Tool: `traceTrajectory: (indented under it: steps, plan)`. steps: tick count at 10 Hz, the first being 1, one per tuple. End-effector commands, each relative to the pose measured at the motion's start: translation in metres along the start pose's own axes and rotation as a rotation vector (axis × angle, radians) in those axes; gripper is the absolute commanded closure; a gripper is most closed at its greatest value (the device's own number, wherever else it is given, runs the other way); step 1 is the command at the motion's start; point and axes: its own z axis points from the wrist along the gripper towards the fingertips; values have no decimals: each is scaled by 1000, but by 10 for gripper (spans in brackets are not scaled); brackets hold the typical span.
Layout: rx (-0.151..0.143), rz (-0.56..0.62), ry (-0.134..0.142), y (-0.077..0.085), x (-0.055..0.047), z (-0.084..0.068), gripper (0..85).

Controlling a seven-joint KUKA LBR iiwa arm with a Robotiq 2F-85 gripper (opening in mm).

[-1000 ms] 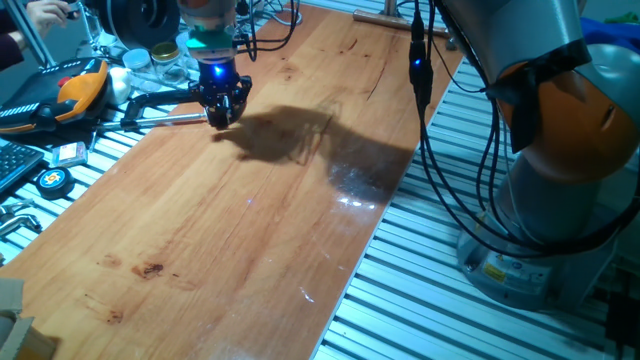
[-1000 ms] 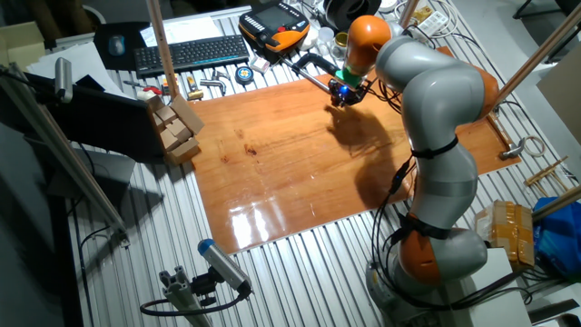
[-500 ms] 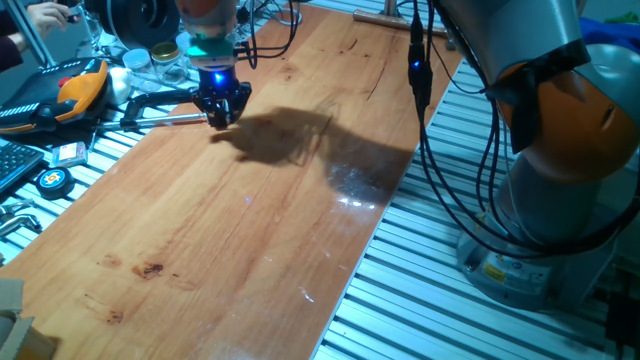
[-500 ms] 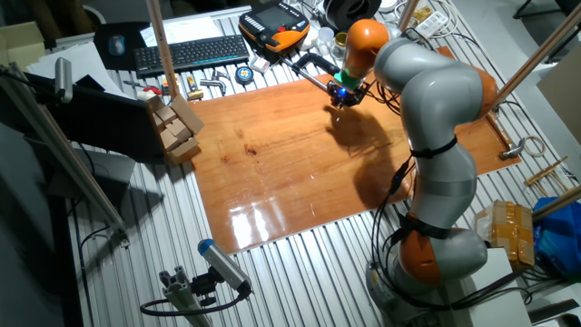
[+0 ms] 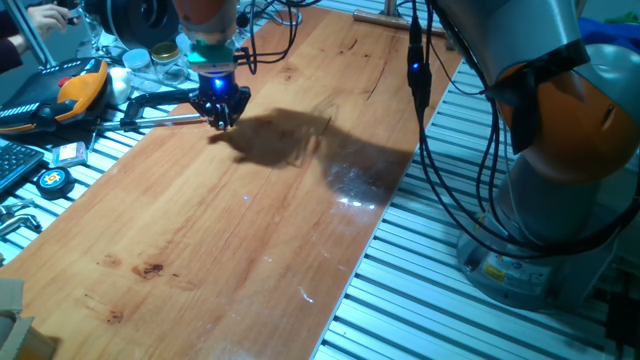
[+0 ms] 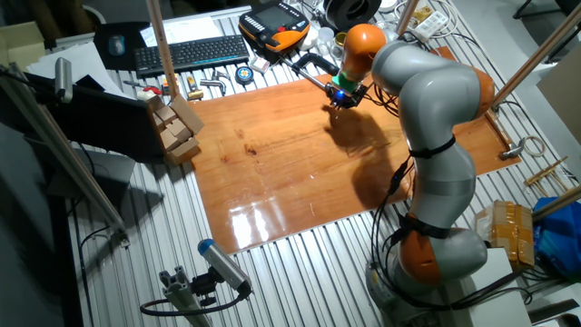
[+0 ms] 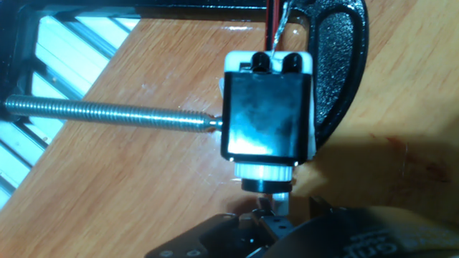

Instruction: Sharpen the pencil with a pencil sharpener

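Observation:
In the hand view the pencil sharpener (image 7: 269, 118) fills the middle: a black rounded body in a white frame, with its round opening facing me. Its black clamp arm (image 7: 341, 64) curves off to the upper right and a threaded screw (image 7: 107, 115) runs left. A short grey stub of the pencil (image 7: 281, 206) points from between my fingers into the opening. My gripper (image 7: 276, 229) looks shut on the pencil. In the fixed views my gripper (image 5: 220, 118) (image 6: 339, 98) hangs low at the board's far edge and hides the sharpener body; the clamp arm (image 5: 155, 102) shows beside it.
An orange-and-black tool (image 5: 75, 90) (image 6: 272, 23), a black spool (image 5: 140, 20), a jar (image 5: 165, 55), a tape measure (image 5: 50, 180) and a keyboard (image 6: 186, 53) crowd the area beyond the wooden board (image 5: 250, 230). Wooden blocks (image 6: 177, 127) stand at the board's corner.
My gripper has turned nearly in place and sunk slightly. Nothing else has moved.

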Motion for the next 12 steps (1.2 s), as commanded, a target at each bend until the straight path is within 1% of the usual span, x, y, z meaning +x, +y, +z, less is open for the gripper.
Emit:
traceTrajectory:
  steps: [1, 5, 8, 11, 12]
  plan:
    - [0, 1, 0, 1, 1, 1, 510]
    - [7, 7, -10, 10, 4, 3, 510]
    - [14, 12, -16, 7, 3, 3, 510]
    - [3, 14, -7, 11, 3, 10, 510]
    - [2, 14, -4, 13, 4, 11, 510]
